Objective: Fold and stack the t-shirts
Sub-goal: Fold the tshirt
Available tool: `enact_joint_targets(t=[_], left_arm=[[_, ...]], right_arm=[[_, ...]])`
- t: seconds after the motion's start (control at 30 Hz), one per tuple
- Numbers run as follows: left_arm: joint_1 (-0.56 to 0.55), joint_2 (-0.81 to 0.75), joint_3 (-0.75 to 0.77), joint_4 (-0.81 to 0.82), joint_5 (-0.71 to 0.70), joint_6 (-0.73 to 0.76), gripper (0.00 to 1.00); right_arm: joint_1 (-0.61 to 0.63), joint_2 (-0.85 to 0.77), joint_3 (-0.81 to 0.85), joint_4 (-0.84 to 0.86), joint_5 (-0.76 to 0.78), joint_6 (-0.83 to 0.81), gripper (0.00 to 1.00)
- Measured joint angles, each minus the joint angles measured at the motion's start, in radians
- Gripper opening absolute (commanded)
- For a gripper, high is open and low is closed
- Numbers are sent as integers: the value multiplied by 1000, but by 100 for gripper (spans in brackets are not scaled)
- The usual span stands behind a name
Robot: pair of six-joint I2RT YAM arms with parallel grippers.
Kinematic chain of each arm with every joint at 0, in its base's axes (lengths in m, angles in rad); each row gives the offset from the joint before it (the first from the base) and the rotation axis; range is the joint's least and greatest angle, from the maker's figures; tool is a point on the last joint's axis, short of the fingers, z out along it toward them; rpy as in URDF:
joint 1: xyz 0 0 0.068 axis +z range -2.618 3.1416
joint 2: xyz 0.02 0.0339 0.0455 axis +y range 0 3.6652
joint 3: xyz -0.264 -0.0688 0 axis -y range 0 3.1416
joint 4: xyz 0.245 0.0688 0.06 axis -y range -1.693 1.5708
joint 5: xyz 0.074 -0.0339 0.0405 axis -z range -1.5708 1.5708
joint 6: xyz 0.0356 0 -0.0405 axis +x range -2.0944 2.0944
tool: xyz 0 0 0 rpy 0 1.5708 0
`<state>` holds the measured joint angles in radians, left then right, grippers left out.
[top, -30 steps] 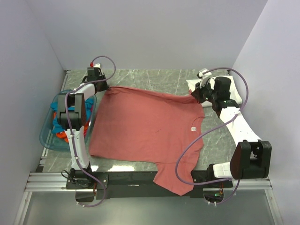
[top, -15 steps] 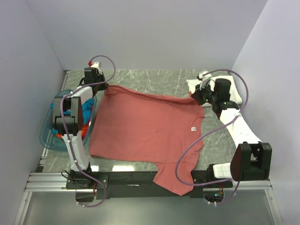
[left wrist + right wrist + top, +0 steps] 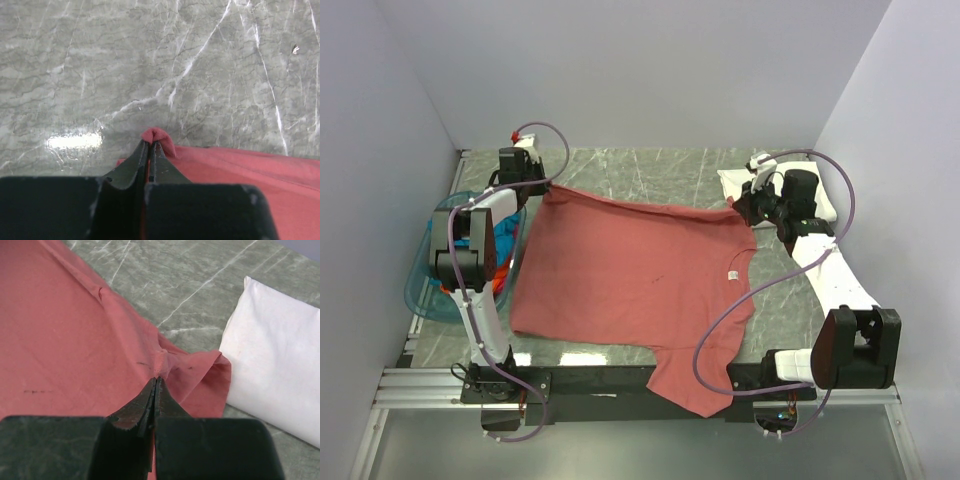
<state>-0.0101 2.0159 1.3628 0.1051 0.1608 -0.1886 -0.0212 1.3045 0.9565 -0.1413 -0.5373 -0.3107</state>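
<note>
Lying spread on the table (image 3: 650, 165), the dusty-red t-shirt (image 3: 620, 270) has both far corners pinched: the left gripper (image 3: 150, 145) squeezes one, the right gripper (image 3: 155, 381) the other. Its small white neck label (image 3: 731, 273) is too tiny to read. A white t-shirt (image 3: 280, 380) sits beside it

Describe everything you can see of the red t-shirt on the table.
The red t-shirt is plain, soft, dusty-red cloth with short sleeves and a small white neck label. It lies spread nearly flat on the table, neck to the right, one sleeve hanging over the near edge. The left gripper and right gripper, both shut, pinch its two far corners.
</note>
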Motion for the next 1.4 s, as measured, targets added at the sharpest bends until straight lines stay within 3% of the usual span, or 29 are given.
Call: enact_joint_targets(t=[0.93, 1.4], left_arm=[[-1, 74, 76, 68, 103, 224, 16], [-1, 86, 75, 56, 94, 257, 16]], right_arm=[[-1, 3, 0, 7, -30, 11, 0], [-11, 3, 0, 6, -55, 11, 0]])
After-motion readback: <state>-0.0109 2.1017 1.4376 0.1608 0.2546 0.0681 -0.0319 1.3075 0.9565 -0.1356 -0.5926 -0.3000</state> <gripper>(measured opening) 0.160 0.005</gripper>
